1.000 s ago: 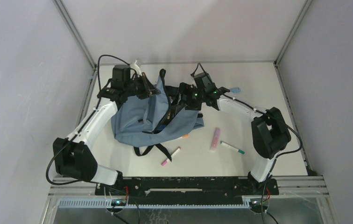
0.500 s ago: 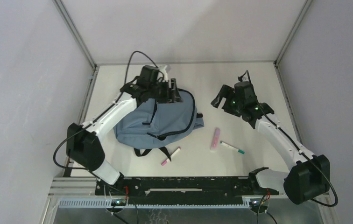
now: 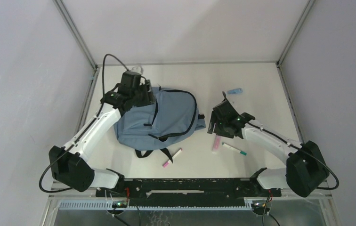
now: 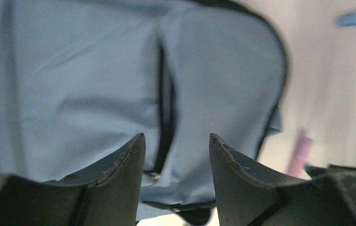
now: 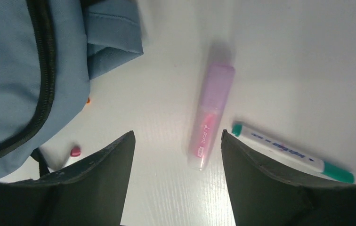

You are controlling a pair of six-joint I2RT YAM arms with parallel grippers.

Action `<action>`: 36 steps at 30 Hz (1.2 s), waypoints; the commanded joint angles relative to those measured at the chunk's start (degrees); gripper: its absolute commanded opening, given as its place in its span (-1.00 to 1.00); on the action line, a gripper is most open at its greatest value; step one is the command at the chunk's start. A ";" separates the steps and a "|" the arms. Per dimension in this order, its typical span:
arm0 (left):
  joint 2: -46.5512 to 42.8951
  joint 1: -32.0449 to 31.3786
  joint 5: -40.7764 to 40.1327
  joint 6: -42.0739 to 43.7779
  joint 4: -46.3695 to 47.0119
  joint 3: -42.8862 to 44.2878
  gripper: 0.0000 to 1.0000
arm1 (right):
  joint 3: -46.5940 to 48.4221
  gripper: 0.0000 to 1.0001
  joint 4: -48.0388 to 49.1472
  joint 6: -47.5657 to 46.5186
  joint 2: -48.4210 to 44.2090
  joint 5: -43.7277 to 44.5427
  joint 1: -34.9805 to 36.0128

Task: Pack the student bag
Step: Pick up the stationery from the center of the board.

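The student bag [image 3: 166, 120], a dusty blue-grey backpack with black zips, lies flat on the table's left half. My left gripper [image 3: 149, 98] hovers over its far left corner, open, with only the bag's fabric [image 4: 96, 84] showing below the empty gap [image 4: 176, 136]. My right gripper [image 3: 215, 131] hangs open just right of the bag [image 5: 16, 70]. A pink highlighter [image 5: 210, 117] lies on the table beneath it, near the right finger, untouched. The open jaws [image 5: 177, 134] hold nothing.
A white marker with green caps [image 3: 235, 149] lies right of the highlighter [image 3: 217, 142]. A pink-capped marker [image 3: 172, 157] rests near the bag's front strap. A small blue item [image 3: 235, 91] sits at the far right. Metal frame posts and walls ring the table.
The left gripper let go of the lifted bag, which dropped flat, then drew back to its far left corner. The right arm left the bag, swung right, then came down over the pink highlighter.
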 commanded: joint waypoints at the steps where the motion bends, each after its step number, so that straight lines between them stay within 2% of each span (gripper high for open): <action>1: -1.52 4.44 -4.32 -5.40 -0.69 -6.94 0.18 | -0.43 0.46 4.67 2.00 4.77 1.13 1.44; 8: 0.51 4.59 -5.93 -2.16 -1.00 -7.54 0.33 | -0.44 0.31 5.08 3.01 9.93 4.35 1.38; 13: 1.16 3.17 -10.39 -0.05 4.64 -10.93 0.41 | -0.44 0.22 5.10 3.59 12.43 5.49 1.91; 18: 7.18 1.77 -8.70 0.55 4.73 -8.80 0.33 | -0.48 0.11 6.77 3.61 15.50 4.74 2.42; 26: 15.40 -0.45 -10.90 0.56 5.42 -4.84 0.17 | -0.44 -0.44 10.39 3.50 17.38 0.97 2.60; 29: 19.08 -0.84 -12.34 1.04 3.55 -2.53 0.15 | -0.44 -0.48 10.85 3.55 17.11 0.20 2.60; 33: 21.07 -2.40 -14.39 1.79 2.18 -1.17 0.25 | -0.43 -0.50 11.01 3.36 17.12 -0.35 2.60; 36: 22.22 -3.50 -16.81 2.36 1.54 -0.28 0.12 | -0.44 -0.52 11.25 3.13 16.92 -0.61 2.61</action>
